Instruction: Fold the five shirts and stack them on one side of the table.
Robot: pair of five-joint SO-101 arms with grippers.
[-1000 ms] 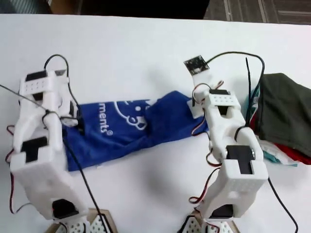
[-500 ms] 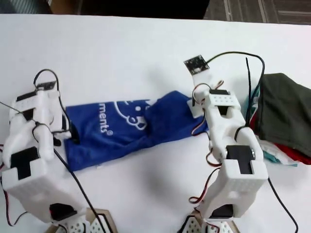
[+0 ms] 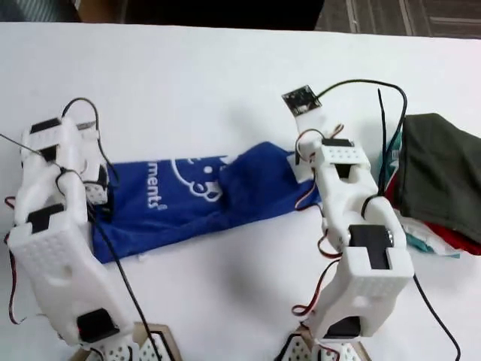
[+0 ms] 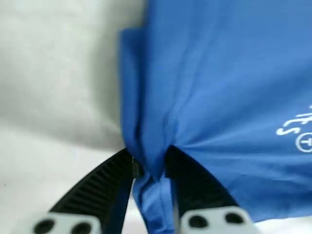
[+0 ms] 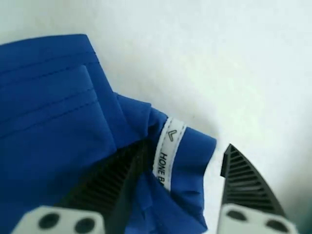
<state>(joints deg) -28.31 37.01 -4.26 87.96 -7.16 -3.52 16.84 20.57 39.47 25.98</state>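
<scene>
Risks first. The blue shirt lies as a long band across the middle of the desk, from 9 o'clock to about 2 o'clock, and I grip it at one end only. My left end effector is clamped on a bunched fold at the 9 o'clock end. The bite looks thin, so a hard pull could slip the cloth out or drag the band crooked. My right end effector stands open at the collar end, one jaw against the cloth and the other over bare desk. Closing there may catch just the neck label or a single layer, giving an uneven fold. The pile of shirts at 3 o'clock sits just beside the right arm, and a wide swing could knock it.

Materials:
- Desk: smooth, white, matte.
- Blue shirt: thin, limp, creased, with white print and stitched hem lines.
- Pile: soft and lumpy, dark green over red and teal.
- Jaws: black, ribbed, wedge-shaped.
- Label: small white woven strip.
</scene>
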